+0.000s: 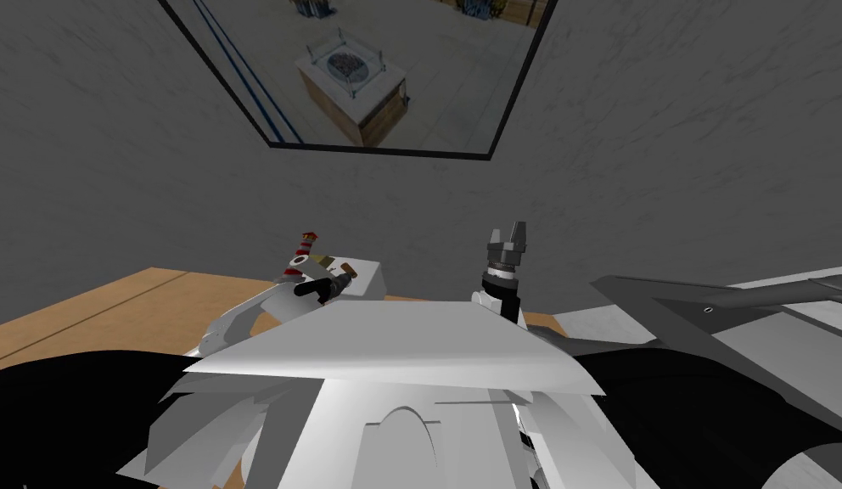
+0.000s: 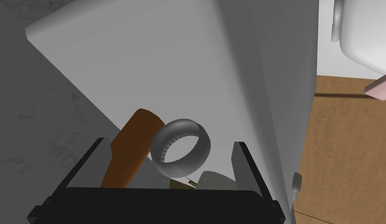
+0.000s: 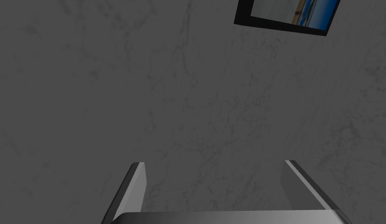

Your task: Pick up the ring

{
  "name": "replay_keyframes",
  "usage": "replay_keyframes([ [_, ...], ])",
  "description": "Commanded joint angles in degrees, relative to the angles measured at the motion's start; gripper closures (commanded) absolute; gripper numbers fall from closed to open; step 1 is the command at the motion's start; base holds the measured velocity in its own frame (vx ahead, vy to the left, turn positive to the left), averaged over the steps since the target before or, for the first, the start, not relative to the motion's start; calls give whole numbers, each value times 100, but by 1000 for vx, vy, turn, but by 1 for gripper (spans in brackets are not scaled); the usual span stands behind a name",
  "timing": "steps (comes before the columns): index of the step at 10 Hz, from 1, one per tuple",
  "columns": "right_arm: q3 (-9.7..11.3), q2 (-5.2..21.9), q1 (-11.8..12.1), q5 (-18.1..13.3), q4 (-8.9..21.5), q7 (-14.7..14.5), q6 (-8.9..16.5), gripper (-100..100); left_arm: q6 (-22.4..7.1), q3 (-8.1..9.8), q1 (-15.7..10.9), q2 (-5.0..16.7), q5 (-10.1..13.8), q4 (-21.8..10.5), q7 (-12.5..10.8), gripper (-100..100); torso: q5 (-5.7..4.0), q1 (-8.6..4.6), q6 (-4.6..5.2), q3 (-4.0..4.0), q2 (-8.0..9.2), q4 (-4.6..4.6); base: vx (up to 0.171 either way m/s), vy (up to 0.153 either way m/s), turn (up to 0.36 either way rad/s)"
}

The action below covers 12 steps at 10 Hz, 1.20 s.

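Within the wide-open left hand [image 2: 169, 142], grey ring [image 2: 204, 144] ungripped, brown object [image 2: 132, 149] beside it partly hidden

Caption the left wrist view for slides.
Left gripper, jaws open, frames a grey ring beside a brown object on a white surface.

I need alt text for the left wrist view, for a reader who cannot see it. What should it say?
A grey ring sits between the open fingers of the left gripper, touching neither, on top of a white cabinet. A brown rounded stick lies right beside the ring; wooden floor shows past the cabinet's edge.
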<state>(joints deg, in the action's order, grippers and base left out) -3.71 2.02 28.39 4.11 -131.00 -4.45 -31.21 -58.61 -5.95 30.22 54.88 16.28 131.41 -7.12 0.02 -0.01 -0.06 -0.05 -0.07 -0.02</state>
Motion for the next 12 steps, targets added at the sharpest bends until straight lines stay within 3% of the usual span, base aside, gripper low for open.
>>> replay_keyframes([
  [1,0,0,0,0,0,0,0,0,0,0,0,0,0,0,0,-100,0,0,0,0,0,0,0,0,0],
  [2,0,0,0,0,0,0,0,0,16,2,2,-2,0,-9,5,100,0,1,-1,0,0,0,0,0,0],
  [6,0,0,0,0,0,0,0,0,13,2,2,-1,0,-9,4,100,1,2,0,0,0,0,0,0,0],
  [7,0,0,0,0,0,0,0,0,13,2,2,-1,0,-8,5,0,1,2,0,0,0,0,0,0,0],
  [8,0,0,0,0,0,0,0,0,-110,35,23,80,42,177,-43,100,1,2,-1,0,0,0,-6,3,85],
  [10,0,0,0,0,0,0,0,0,-231,76,72,163,75,387,-95,100,0,2,-4,3,6,1,-9,3,62],
  [11,0,0,0,0,0,0,0,0,-188,70,75,136,57,341,-79,100,0,1,-3,4,7,1,-5,0,8],
  [12,0,0,0,0,0,0,0,0,-205,72,78,140,58,356,-86,0,2,2,-2,2,4,0,0,0,0],
])
